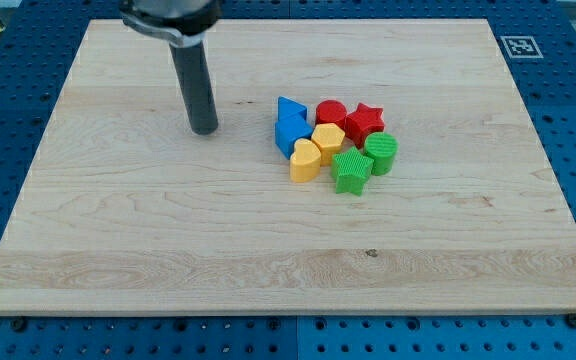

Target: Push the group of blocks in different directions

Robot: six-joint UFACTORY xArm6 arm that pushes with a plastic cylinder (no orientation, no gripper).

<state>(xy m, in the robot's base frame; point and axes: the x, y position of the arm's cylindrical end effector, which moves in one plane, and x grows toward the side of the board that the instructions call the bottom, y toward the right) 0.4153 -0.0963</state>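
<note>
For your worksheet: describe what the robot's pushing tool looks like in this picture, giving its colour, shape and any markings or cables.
The tool is a straight, smooth, dark grey cylindrical rod with a flat lower end, my tip. It hangs from a wider, rounded black mount at the view's top edge. No markings, cables or pincer are visible.

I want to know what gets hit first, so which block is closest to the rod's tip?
The blue block, at the cluster's left edge; my tip stands apart to its left, and every other block lies farther right.
</note>
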